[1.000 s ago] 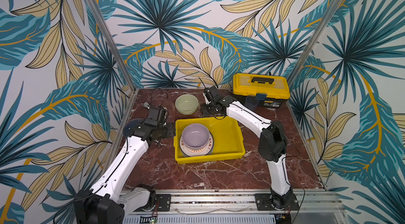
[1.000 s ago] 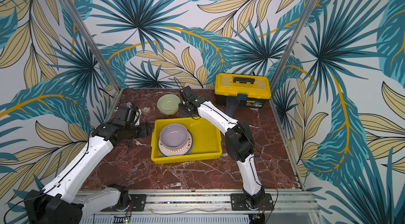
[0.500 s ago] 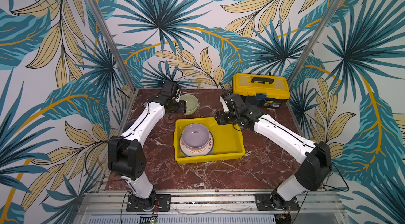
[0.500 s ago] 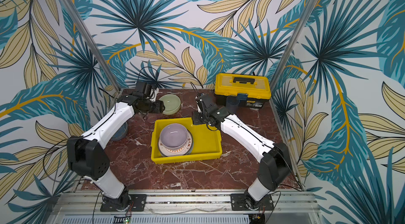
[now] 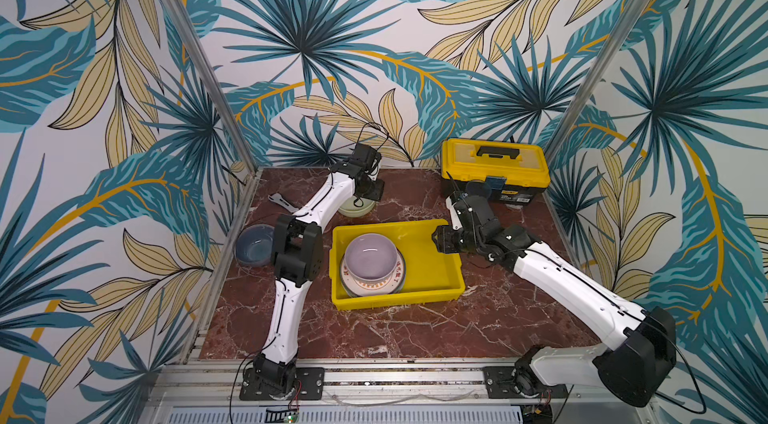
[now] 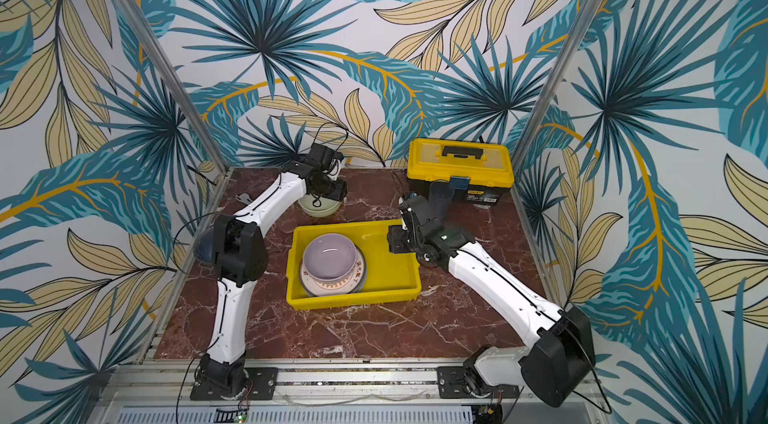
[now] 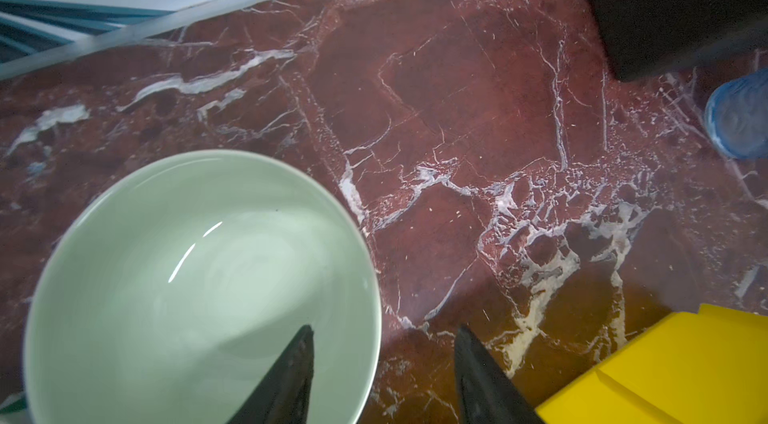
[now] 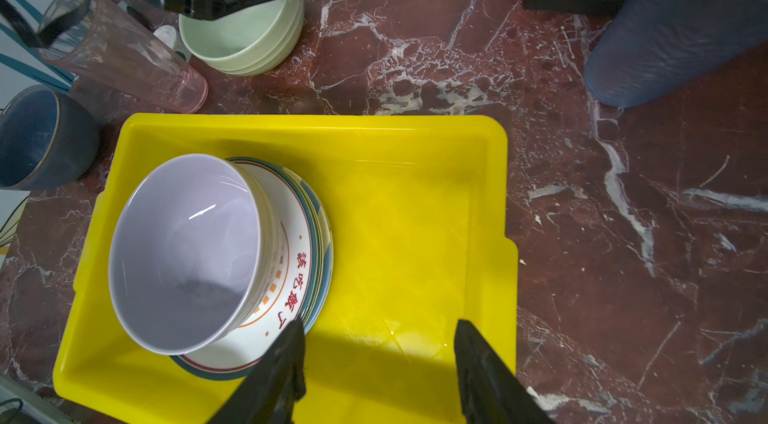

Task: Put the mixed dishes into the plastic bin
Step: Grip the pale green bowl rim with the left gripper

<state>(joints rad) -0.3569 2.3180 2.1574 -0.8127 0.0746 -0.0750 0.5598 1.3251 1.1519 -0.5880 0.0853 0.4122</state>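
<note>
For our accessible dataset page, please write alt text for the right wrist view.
A yellow bin holds a lilac bowl on stacked plates; the open right end effector hovers over its empty side. Around the bin, on the table, are a green bowl, a pink tumbler, a blue-grey bowl and a blue tumbler.
</note>
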